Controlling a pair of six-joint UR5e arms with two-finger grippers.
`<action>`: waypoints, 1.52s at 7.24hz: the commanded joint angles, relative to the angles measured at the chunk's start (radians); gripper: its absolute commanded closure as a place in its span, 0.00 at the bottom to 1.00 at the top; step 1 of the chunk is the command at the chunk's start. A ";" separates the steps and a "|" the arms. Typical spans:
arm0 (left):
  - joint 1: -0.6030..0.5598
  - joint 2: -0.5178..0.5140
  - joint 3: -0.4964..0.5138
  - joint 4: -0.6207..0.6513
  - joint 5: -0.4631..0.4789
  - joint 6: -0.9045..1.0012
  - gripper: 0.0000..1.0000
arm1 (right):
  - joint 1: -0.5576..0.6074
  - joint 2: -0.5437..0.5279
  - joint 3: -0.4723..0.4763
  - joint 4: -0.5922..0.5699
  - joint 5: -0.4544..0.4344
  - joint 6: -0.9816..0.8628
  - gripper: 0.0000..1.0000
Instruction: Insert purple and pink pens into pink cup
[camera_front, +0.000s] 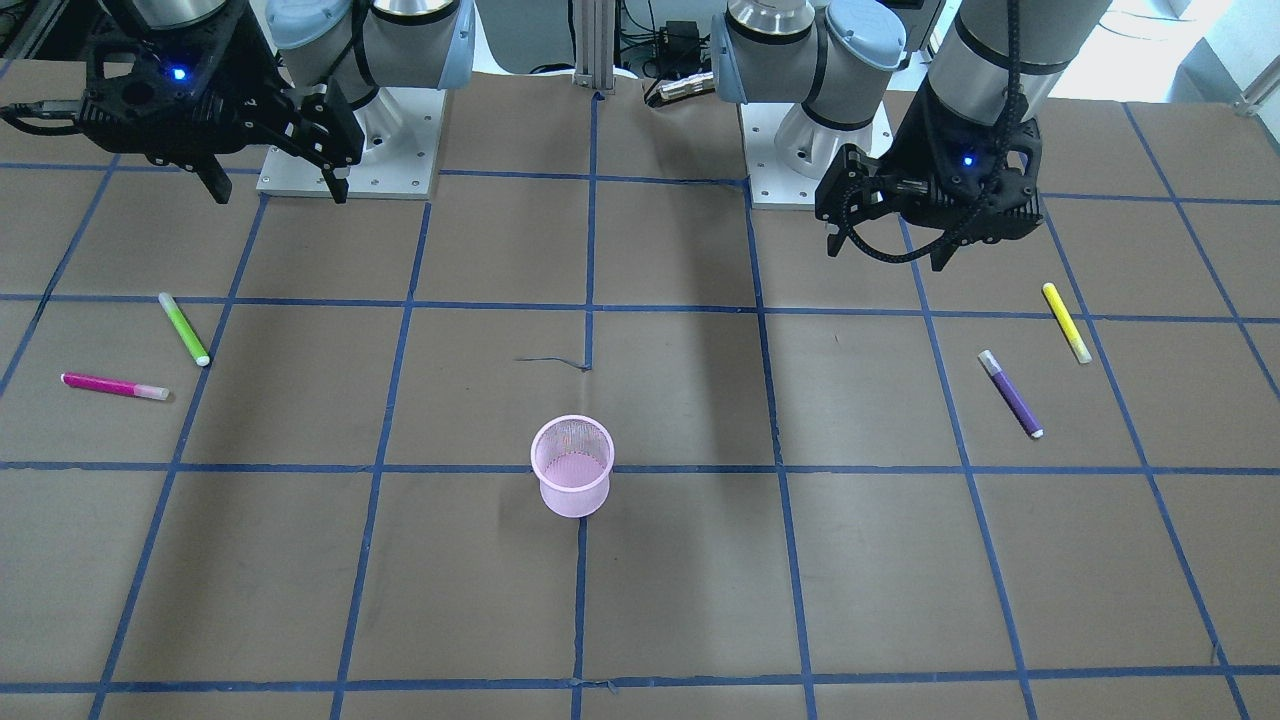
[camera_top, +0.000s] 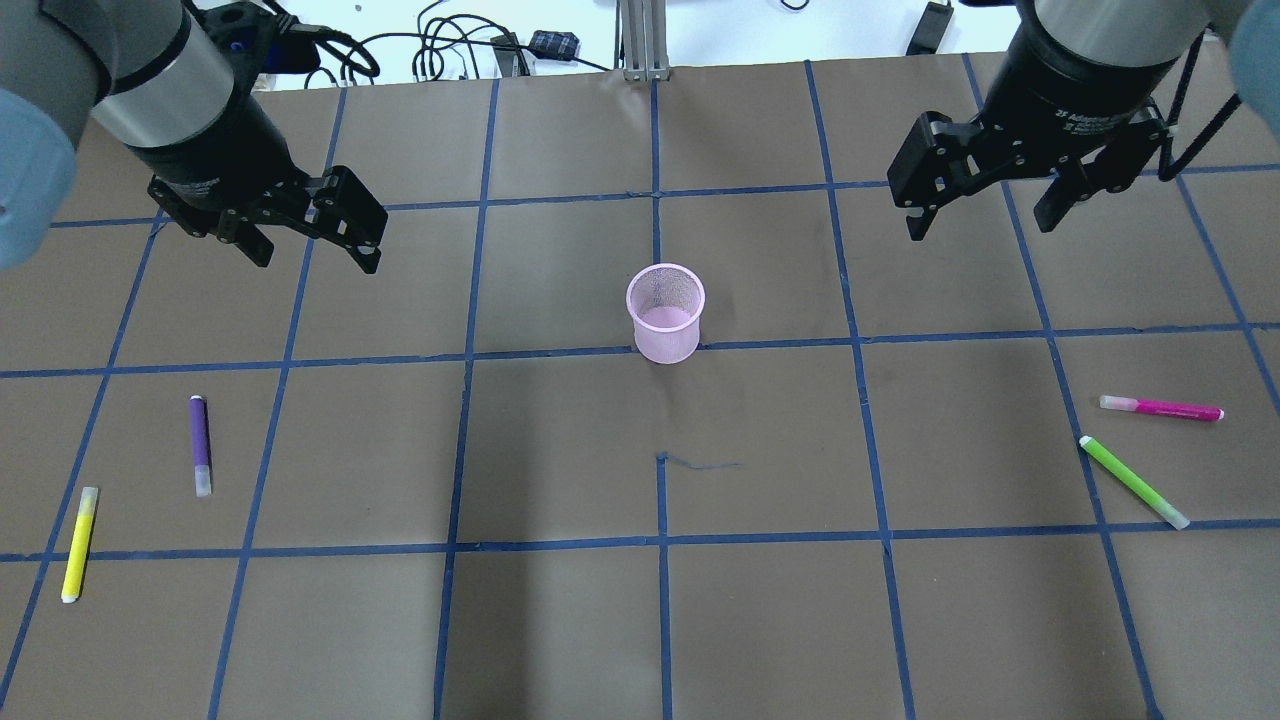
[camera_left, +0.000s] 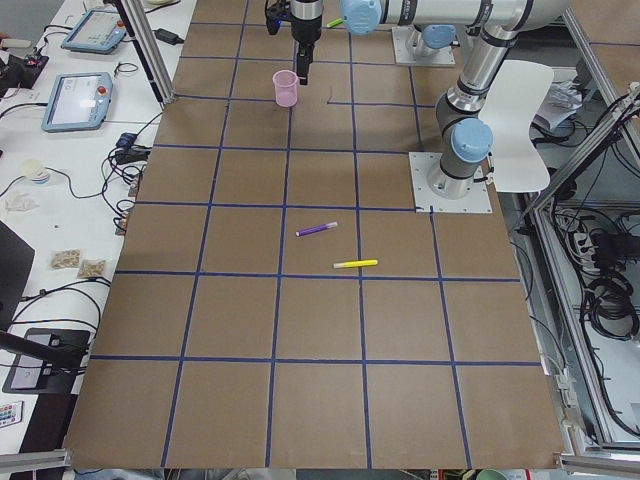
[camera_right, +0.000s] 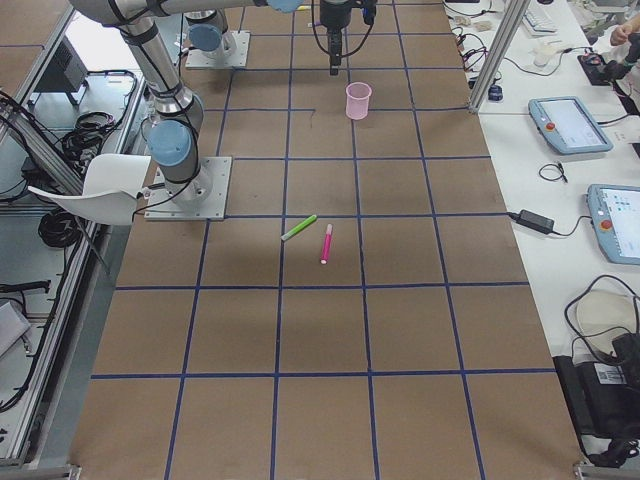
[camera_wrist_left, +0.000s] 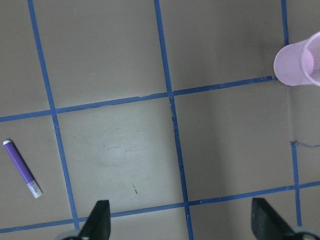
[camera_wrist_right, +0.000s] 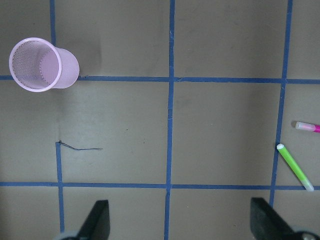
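The pink mesh cup (camera_top: 665, 312) stands upright and empty near the table's middle; it also shows in the front view (camera_front: 572, 465). The purple pen (camera_top: 200, 445) lies flat on the left side, also in the left wrist view (camera_wrist_left: 21, 168). The pink pen (camera_top: 1162, 407) lies flat on the right side, its tip at the edge of the right wrist view (camera_wrist_right: 307, 126). My left gripper (camera_top: 315, 255) is open and empty, high above the table, beyond the purple pen. My right gripper (camera_top: 980, 226) is open and empty, high, beyond the pink pen.
A green pen (camera_top: 1134, 482) lies close beside the pink pen. A yellow pen (camera_top: 79, 543) lies near the purple pen, toward the left edge. The brown table has a blue tape grid. The two arm bases (camera_front: 350, 150) stand at the robot's side.
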 joint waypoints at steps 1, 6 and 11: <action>0.001 0.005 -0.011 0.006 0.004 0.003 0.00 | -0.001 0.000 -0.001 0.001 -0.002 -0.009 0.00; 0.020 0.007 0.001 0.006 0.002 0.012 0.00 | -0.014 0.005 -0.014 0.104 -0.074 -0.410 0.00; 0.238 -0.032 -0.010 0.037 0.002 0.012 0.00 | -0.490 0.012 0.085 0.050 -0.026 -1.455 0.00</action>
